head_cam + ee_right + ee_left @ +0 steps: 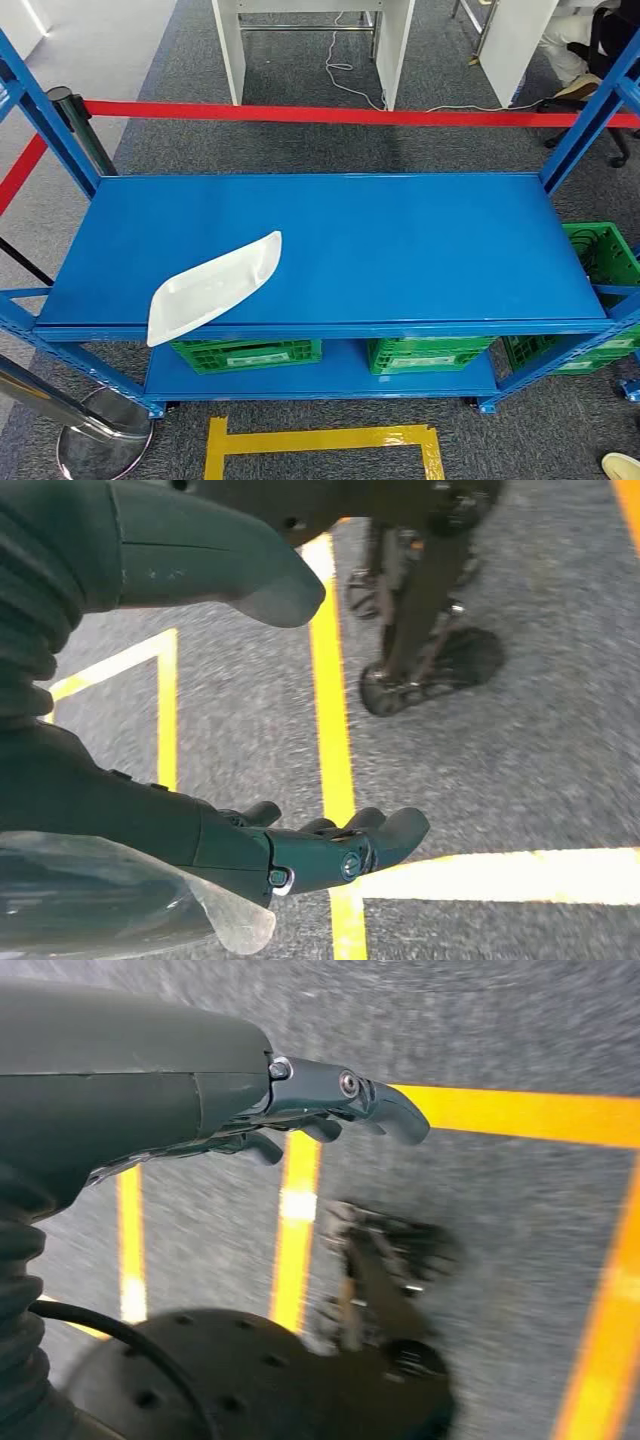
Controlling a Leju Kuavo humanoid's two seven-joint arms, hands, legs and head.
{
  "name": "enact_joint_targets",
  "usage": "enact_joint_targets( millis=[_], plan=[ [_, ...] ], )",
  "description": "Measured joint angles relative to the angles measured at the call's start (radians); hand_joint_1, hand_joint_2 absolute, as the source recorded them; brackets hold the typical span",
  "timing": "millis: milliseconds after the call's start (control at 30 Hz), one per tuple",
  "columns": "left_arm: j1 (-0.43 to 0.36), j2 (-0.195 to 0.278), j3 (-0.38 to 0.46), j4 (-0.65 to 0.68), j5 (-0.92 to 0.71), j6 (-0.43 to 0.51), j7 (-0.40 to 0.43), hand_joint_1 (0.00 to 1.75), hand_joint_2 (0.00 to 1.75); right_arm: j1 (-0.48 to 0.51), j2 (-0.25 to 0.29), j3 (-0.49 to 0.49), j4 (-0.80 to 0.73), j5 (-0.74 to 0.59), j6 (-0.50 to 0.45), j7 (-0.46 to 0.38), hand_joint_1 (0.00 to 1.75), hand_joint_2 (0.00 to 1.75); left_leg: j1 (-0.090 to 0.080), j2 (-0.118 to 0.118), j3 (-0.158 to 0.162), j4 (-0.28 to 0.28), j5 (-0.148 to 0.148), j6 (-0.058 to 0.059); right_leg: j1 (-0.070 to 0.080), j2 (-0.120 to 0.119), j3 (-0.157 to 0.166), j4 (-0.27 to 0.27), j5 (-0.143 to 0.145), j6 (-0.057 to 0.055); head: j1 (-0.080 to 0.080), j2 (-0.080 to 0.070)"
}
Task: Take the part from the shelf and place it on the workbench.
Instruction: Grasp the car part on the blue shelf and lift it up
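The part [215, 285] is a long white curved shell, lying on the blue top shelf [392, 240] near its front left edge, with one end poking past the front lip. My left hand [332, 1110] hangs over grey carpet with its fingers stretched out and nothing in it. My right hand [249, 845] also hangs above the carpet, thumb and fingers apart, holding nothing. Both hands are low and away from the shelf.
Green crates [241, 353] [426, 353] sit on the lower shelf, and another [604, 250] stands at the right end. Red barrier tape [317, 114] runs behind the shelf. A stanchion base [102, 435] stands front left. Yellow floor tape [324, 440] marks the carpet. A person [589, 40] sits far right.
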Motion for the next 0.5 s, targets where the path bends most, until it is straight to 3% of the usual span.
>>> enact_joint_targets(
  millis=[300, 500],
  plan=[
    [-0.046, -0.008, 0.051, 0.044, 0.165, 0.024, -0.207, 0.00, 1.75, -0.040, 0.012, -0.116, 0.053, -0.021, -0.022, -0.060, 0.00, 1.75, 0.000, 0.000, 0.000, 0.000, 0.000, 0.000, 0.000, 0.000, 0.000, 0.000, 0.000, 0.000, 0.000, 0.000],
    [-0.052, -0.013, 0.180, 0.016, 0.182, 0.042, -0.345, 0.00, 1.75, -0.053, 0.016, -0.167, 0.075, -0.014, -0.040, -0.087, 0.00, 1.75, 0.000, 0.000, 0.000, 0.000, 0.000, 0.000, 0.000, 0.000, 0.000, 0.000, 0.000, 0.000, 0.000, 0.000]
  ],
)
